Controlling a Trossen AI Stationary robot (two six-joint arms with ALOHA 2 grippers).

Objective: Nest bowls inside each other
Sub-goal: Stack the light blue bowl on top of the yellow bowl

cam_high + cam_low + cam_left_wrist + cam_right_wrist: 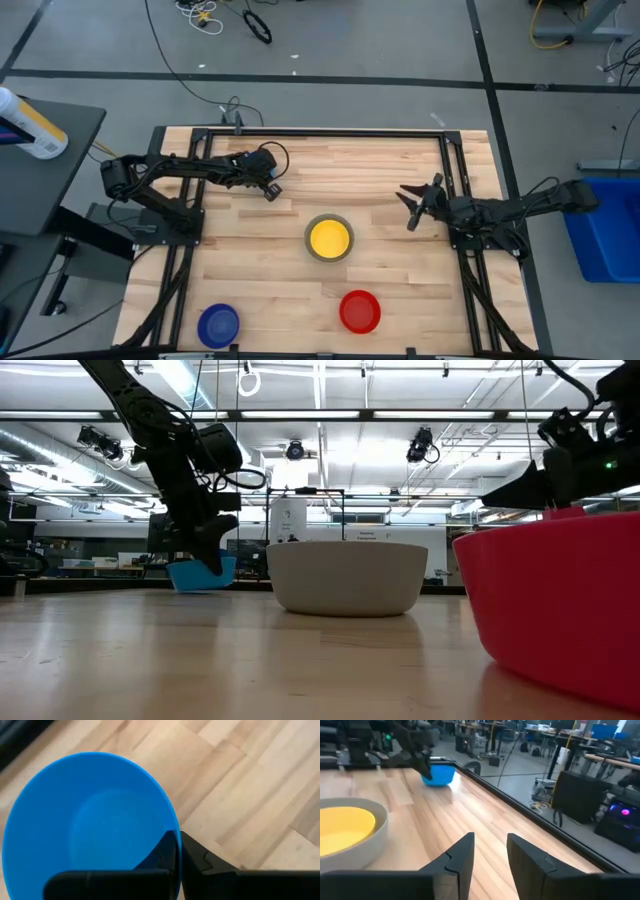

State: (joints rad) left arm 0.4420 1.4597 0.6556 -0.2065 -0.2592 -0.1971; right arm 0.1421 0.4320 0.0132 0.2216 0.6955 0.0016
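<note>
A yellow bowl (329, 238) sits inside the grey bowl (308, 240) at the table's middle. The red bowl (360, 310) and the dark blue bowl (218, 324) stand apart near the front edge. At the far left, my left gripper (268, 188) is shut on the light blue bowl (90, 825), which the arm hides from above. The low view shows that bowl (200, 574) behind the fingers. My right gripper (408, 207) hangs open at the table's right side, pointing left past the grey bowl, with nothing between its fingers (465, 852). My left gripper pinches the light blue bowl's rim (172, 822), one finger inside the bowl and one outside. The fingers slant down onto the rim from the table's left side. The bowl stays mouth up; I cannot tell whether its base touches the table.
Black frame rails (300, 131) run along the table's far edge and both sides. A white and yellow bottle (30, 125) lies on a side stand at the left, and a blue bin (605, 235) stands on the floor at the right. Bare wood lies between the bowls.
</note>
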